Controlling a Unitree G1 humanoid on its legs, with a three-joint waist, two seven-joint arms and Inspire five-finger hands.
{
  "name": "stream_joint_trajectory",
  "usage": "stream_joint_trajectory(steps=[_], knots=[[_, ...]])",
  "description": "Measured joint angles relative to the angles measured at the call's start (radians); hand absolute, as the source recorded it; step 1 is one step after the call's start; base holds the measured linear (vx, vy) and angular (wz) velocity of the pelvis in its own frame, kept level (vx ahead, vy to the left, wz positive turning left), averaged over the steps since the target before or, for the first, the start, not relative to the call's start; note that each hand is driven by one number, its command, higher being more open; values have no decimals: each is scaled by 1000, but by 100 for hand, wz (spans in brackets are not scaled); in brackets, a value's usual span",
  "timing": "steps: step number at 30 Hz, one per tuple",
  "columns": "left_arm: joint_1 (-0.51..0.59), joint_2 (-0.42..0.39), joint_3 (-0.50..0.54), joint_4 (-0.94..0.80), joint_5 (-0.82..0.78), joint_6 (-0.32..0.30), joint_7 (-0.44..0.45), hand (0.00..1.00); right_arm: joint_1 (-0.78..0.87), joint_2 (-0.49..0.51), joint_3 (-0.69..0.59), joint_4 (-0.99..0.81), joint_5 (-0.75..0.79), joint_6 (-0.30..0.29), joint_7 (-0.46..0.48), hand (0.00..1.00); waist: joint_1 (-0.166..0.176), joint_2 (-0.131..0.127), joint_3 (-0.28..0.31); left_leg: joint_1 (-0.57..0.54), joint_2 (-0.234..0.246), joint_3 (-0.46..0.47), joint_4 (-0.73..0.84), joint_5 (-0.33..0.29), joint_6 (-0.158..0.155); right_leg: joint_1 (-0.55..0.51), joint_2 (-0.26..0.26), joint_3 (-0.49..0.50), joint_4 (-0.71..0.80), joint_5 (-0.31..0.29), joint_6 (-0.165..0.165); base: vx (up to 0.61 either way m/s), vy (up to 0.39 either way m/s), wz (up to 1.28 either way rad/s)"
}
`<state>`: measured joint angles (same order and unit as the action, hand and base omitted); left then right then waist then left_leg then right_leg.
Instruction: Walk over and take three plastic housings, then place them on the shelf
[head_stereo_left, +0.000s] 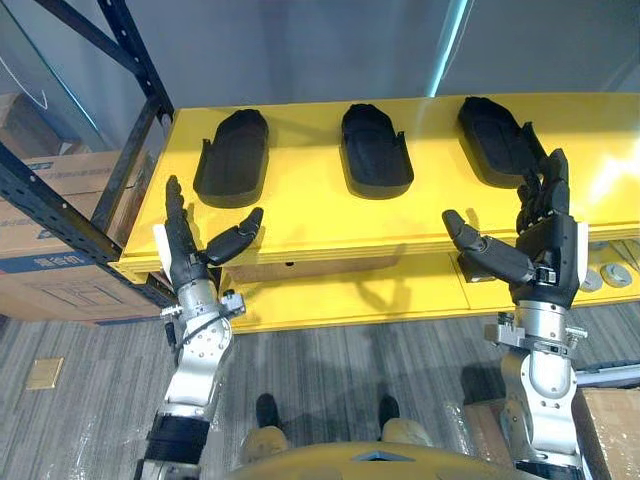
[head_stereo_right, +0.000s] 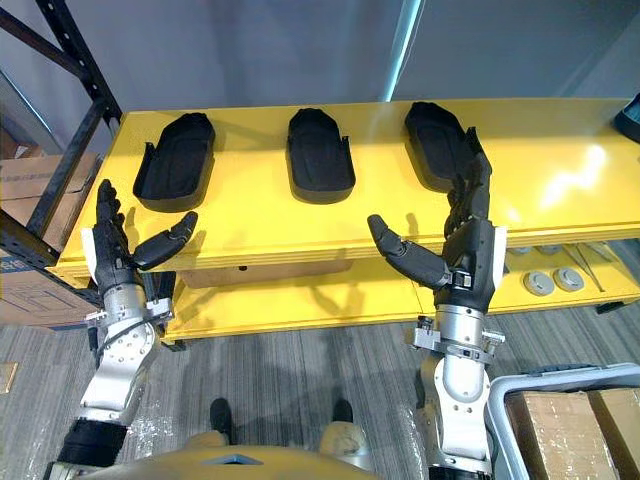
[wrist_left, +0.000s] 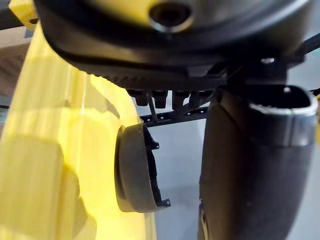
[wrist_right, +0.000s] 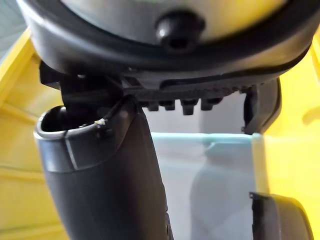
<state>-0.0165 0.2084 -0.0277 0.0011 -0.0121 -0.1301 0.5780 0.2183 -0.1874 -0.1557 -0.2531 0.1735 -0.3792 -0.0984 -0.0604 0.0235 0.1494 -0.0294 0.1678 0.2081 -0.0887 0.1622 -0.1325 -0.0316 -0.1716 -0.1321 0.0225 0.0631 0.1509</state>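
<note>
Plainly, the three black, shoe-shaped plastic housings lie in a row on top of the yellow desk (head_stereo_left: 300, 215): the left housing (head_stereo_left: 232, 158), the middle housing (head_stereo_left: 375, 150) and the right housing (head_stereo_left: 495, 140), each well apart from the next. Neither hand has one.

The chief risk, as I judge it, is a shove rather than a grasp. The shells look smooth and lie flat on a glossy top, so straight fingers coming in low could slide one towards the far edge. A pinch on a thin side wall could slip or tip the shell. There are three pieces for two hands, so carrying them stacked might let one drop. The left arm also works close to the dark metal rack (head_stereo_left: 140, 60) and could catch on it.

The left hand (head_stereo_left: 190, 255) hovers at the desk's front edge, short of the left housing. Its fingers are straight, its thumb is out to the side, and it holds nothing. The right hand (head_stereo_left: 545, 250) is spread wide and empty. Its fingertips overlap the near end of the right housing; whether they touch it I cannot tell.
</note>
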Motion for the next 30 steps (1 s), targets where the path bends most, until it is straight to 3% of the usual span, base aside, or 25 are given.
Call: stream_joint_trajectory(steps=[8,12,15,24,30], knots=[[-83,44,90,10,-22,-16,84,100,-40,-46,3,0,10,2,5,100,-24,7,71,-17,0,14,3,3,5,-43,1,22,28,-2,-11,6,-10,-6],[-187,84,105,76,-30,-22,89,100,-84,-57,11,0,34,14,3,100,-25,10,113,-33,0,17,4,7,7,-67,1,27,41,-2,-12,-1,-2,-1],[-256,126,120,120,-78,-22,50,100,-114,-83,12,0,33,36,2,100,-27,9,155,-40,0,18,4,8,9,-81,1,31,51,-5,-14,0,0,0],[-336,238,128,262,-214,-59,-102,100,-158,-124,7,0,40,48,5,100,-35,11,210,-63,-1,18,5,14,11,-129,0,38,100,-20,-18,11,-7,0],[-337,247,173,280,-256,-82,-156,100,-156,-135,7,2,41,48,28,100,-32,12,223,-61,-1,18,5,14,12,-143,-1,41,130,-40,-19,0,0,0]])
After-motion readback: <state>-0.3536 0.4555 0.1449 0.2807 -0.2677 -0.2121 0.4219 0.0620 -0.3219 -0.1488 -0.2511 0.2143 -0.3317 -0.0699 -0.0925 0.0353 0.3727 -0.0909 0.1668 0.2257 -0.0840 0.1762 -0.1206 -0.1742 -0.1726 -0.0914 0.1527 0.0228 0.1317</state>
